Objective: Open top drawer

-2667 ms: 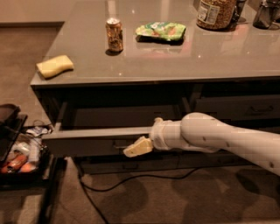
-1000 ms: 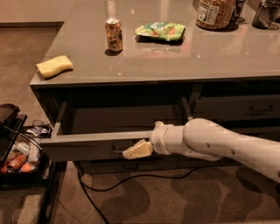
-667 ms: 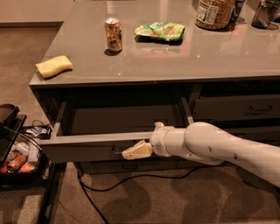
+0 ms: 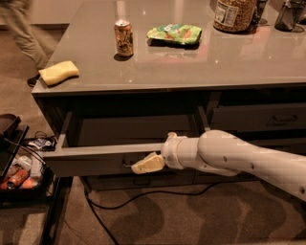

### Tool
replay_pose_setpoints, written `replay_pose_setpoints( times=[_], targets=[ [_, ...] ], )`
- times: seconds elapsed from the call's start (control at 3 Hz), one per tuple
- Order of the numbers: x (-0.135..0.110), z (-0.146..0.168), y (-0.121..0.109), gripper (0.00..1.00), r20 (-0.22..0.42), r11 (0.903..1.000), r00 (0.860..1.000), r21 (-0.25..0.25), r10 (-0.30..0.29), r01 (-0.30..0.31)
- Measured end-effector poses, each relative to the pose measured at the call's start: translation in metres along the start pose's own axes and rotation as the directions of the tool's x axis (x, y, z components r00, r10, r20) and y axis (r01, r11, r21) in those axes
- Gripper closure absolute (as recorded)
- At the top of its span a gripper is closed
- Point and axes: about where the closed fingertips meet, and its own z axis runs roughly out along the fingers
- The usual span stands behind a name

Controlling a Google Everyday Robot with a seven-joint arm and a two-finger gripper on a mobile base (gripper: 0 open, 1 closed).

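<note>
The top drawer [image 4: 86,160] of the left stack stands pulled well out from under the grey counter [image 4: 201,67], and its inside shows as a dark hollow. Its small handle [image 4: 126,164] sits at the middle of the flat front. My gripper [image 4: 144,164], cream-tipped on a white arm [image 4: 229,155] reaching in from the right, is at the handle and is open.
A shallower drawer [image 4: 138,181] lies below, and the other stack's drawers [image 4: 258,117] are shut at the right. On the counter are a can [image 4: 123,38], a green bag [image 4: 174,33], a yellow sponge [image 4: 58,72] and a jar [image 4: 234,14]. A cart with clutter [image 4: 19,167] stands at the left. A cable [image 4: 110,206] runs on the floor. A person's legs [image 4: 19,24] are at the top left.
The drawer has come further out towards the camera with my gripper at its handle; over the last second it barely moved. A person's legs have come into view at the top left.
</note>
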Motion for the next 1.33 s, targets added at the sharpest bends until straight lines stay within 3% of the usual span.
replay_pose_setpoints(
  times=[1.0, 1.33],
  targets=[
    [0.005, -0.006, 0.012, 0.00, 0.000, 1.0000, 1.000, -0.008, 0.000, 0.000],
    [0.010, -0.017, 0.011, 0.00, 0.015, 0.9996, 1.000, 0.020, 0.020, -0.020]
  ],
)
